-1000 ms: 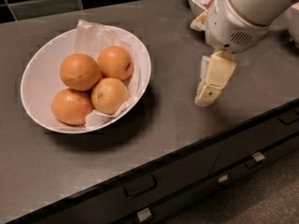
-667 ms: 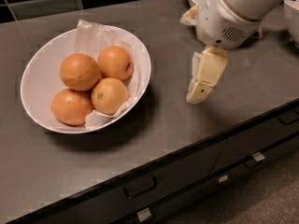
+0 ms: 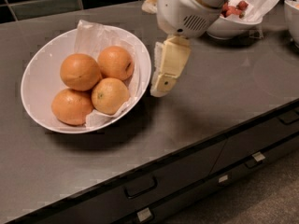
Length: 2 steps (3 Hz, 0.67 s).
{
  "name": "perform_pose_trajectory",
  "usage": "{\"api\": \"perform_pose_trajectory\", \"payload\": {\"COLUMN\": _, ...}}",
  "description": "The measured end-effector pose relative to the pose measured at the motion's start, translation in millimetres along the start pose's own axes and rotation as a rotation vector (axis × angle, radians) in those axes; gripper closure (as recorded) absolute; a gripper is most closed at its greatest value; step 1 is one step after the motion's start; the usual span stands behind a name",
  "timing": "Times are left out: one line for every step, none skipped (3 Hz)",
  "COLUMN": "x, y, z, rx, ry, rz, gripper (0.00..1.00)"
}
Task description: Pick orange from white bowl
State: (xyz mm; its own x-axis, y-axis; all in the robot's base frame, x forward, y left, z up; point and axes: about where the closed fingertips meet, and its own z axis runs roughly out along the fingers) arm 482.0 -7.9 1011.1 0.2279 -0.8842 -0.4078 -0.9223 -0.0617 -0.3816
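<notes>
Oranges [image 3: 110, 95]: four, clustered on the paper in the white bowl [image 3: 39, 85], toward the counter's [image 3: 219, 111] left in view. Gripper [image 3: 161, 87]: just outside the bowl's right rim, pointing down, nearest orange lying leftward; fully open.

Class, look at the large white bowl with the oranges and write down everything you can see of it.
The white bowl is wide, shallow and glossy, apparently ceramic, with a slanted rim. It sits on the dark grey counter, left of centre. Crinkled white paper lines it, and four oranges rest on that paper, bunched together. The end effector hangs just beyond its right rim, close to it; whether they touch cannot be told.
</notes>
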Motion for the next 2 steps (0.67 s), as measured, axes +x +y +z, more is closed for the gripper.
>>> {"api": "perform_pose_trajectory", "payload": {"x": -27.4, "y": -8.1, "z": 29.7, "rx": -0.018, "ry": -0.053, "rz": -0.019, "gripper": 0.00}}
{"api": "perform_pose_trajectory", "payload": {"x": -27.5, "y": -8.1, "z": 29.7, "rx": -0.018, "ry": -0.053, "rz": -0.019, "gripper": 0.00}}
